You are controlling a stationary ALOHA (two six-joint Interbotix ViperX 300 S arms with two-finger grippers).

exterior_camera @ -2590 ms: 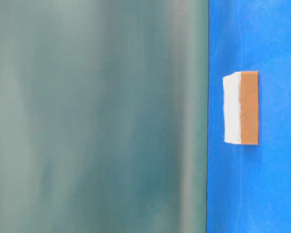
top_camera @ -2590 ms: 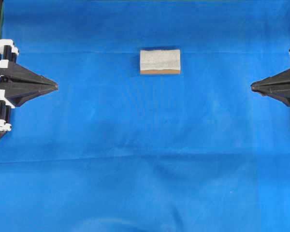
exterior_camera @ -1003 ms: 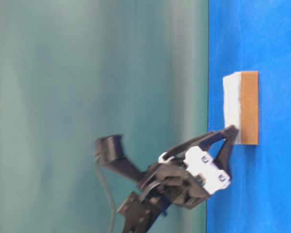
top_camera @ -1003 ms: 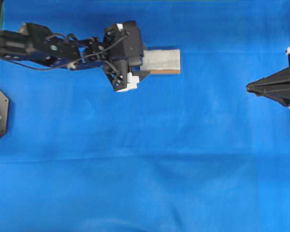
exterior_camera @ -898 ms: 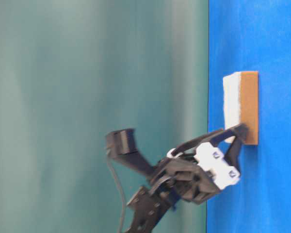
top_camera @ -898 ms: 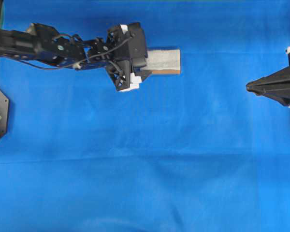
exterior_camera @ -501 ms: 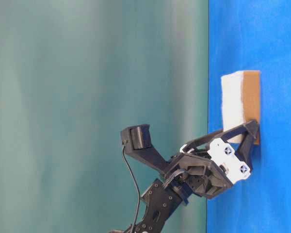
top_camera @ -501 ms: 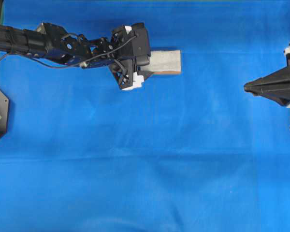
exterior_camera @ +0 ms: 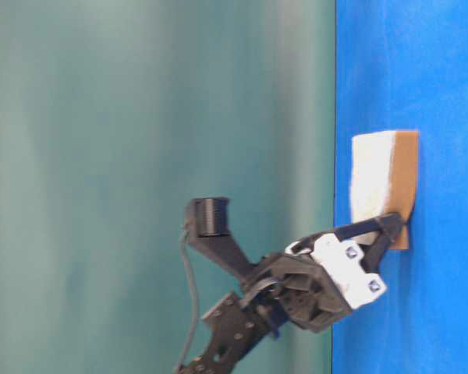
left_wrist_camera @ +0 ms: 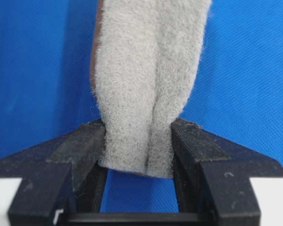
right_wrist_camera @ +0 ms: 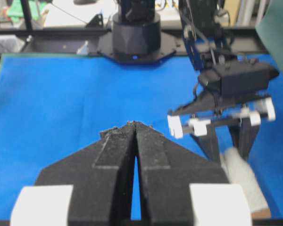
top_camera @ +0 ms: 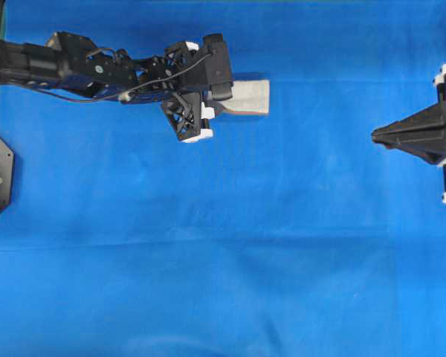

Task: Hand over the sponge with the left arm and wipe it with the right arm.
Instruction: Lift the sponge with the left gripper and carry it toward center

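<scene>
Grey-faced sponge point(left_wrist_camera: 146, 84) pinched between left hand's point(left_wrist_camera: 137, 141) fingers point(left_wrist_camera: 194, 146)

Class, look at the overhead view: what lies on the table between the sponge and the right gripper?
Nothing but bare blue cloth. In the overhead view, no object sits between the sponge and the right gripper.

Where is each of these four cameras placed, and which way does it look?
Overhead: above the table, looking straight down; the left arm holds the sponge, the right claw waits at the edge.
Table-level: low beside the table, picture turned sideways; left claw on the sponge.
Left wrist: behind the left claw, looking along the fingers that squeeze the sponge.
Right wrist: behind the shut right claw, facing the left arm.
All four show the blue cloth.
</scene>
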